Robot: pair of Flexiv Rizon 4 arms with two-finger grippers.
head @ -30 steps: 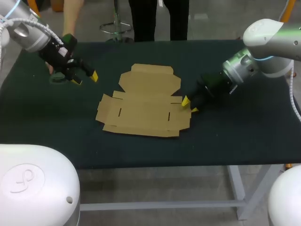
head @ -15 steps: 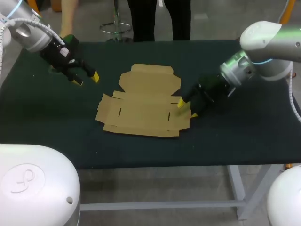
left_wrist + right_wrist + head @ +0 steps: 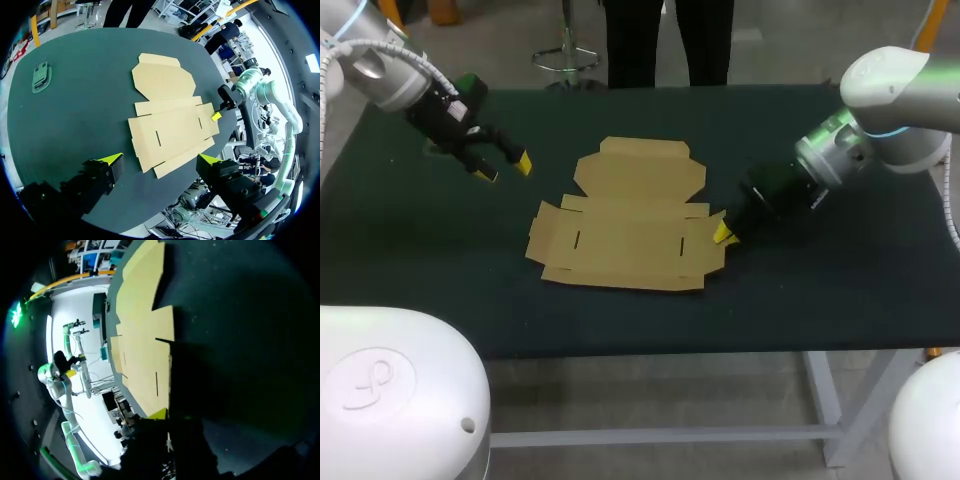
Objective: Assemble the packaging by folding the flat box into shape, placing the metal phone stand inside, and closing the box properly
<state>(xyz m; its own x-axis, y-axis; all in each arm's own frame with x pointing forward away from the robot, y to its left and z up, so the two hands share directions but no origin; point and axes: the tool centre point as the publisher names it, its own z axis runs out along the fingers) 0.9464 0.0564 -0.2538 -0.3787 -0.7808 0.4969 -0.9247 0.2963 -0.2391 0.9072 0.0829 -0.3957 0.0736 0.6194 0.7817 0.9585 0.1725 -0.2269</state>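
Observation:
The flat brown cardboard box (image 3: 630, 225) lies unfolded in the middle of the dark table, also seen in the left wrist view (image 3: 170, 115). My right gripper (image 3: 723, 235) sits low at the box's right side flap (image 3: 708, 242), its yellow tips drawn together on the flap's edge. In the right wrist view (image 3: 167, 415) the cardboard (image 3: 142, 340) runs in between the fingers. My left gripper (image 3: 503, 168) hangs open above the table's far left, well clear of the box; it holds nothing (image 3: 160, 159). A green-grey phone stand (image 3: 41, 77) lies flat near the far left edge.
Bare dark table (image 3: 820, 290) surrounds the box on every side. The front edge runs close below the box's near flap. My left arm's wrist covers most of the stand in the head view.
My right gripper's fingers, partly open at the flap's edge half a second ago, have closed on it. A person's hand at the far left has withdrawn. The left gripper stayed in place.

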